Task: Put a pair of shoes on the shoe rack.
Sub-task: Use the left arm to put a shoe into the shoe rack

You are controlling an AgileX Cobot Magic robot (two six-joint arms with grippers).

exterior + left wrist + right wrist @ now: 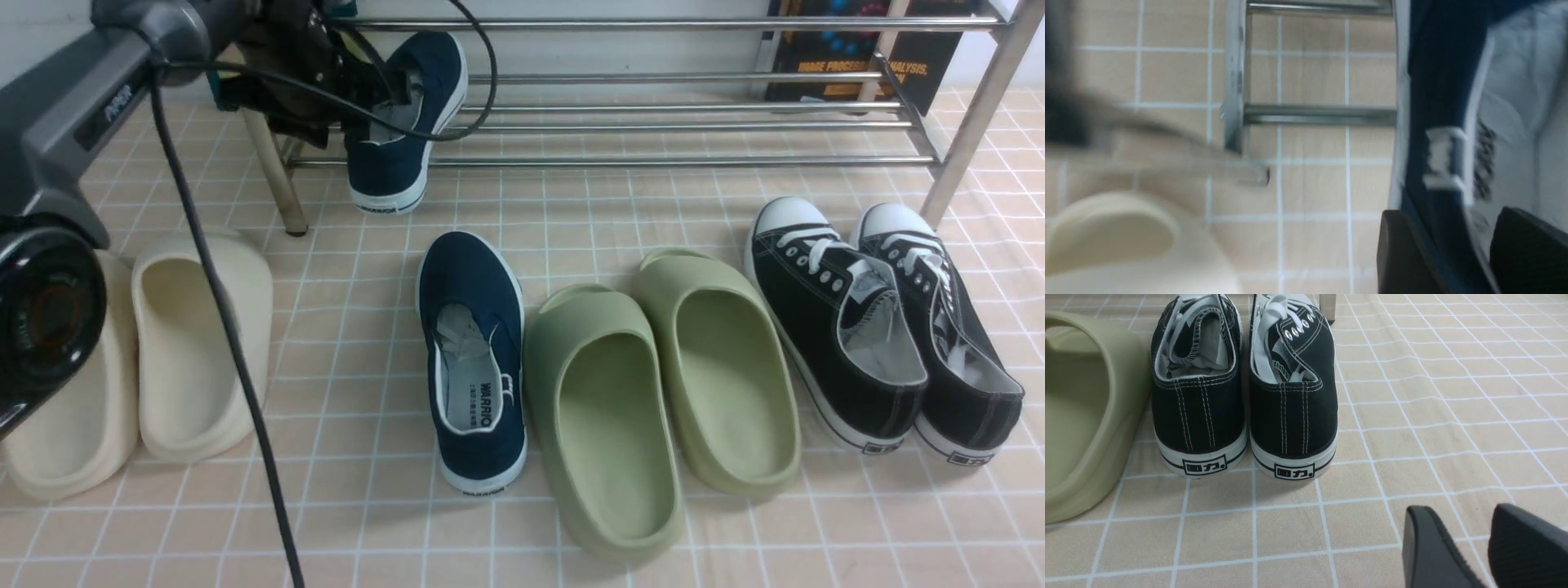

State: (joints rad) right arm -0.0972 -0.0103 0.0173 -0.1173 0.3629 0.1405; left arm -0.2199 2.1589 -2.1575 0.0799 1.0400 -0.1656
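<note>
Left pincer [390, 91]: released, as I read it. In the left wrist view its two black fingers [1404, 253] stand apart on either side of the heel wall of a navy slip-on, and grey insole shows beside the inner one.
Left arm: reaches forward from my near left to the left end of the rack, wrist tipped down over the shoe's opening. A black cable loops from it across the shoe.
Navy slip-on on the rack [408, 139]: lies tilted on the lower bars, toe up toward the back and heel hanging over the front bar. I cannot tell if the heel touches the cloth.
Shoe rack [653, 126]: silver tubes, standing at the far edge of the checked cloth [367, 269].
Second navy slip-on [473, 359]: flat on the cloth, toe toward the rack, between the cream slides [196, 343] and the green slides [604, 408].
Right pincer [1457, 510]: released, with bare cloth between its fingers.
Right arm: out of the front view. Its camera sits low behind the heels of the black lace-up sneakers [1245, 408].
</note>
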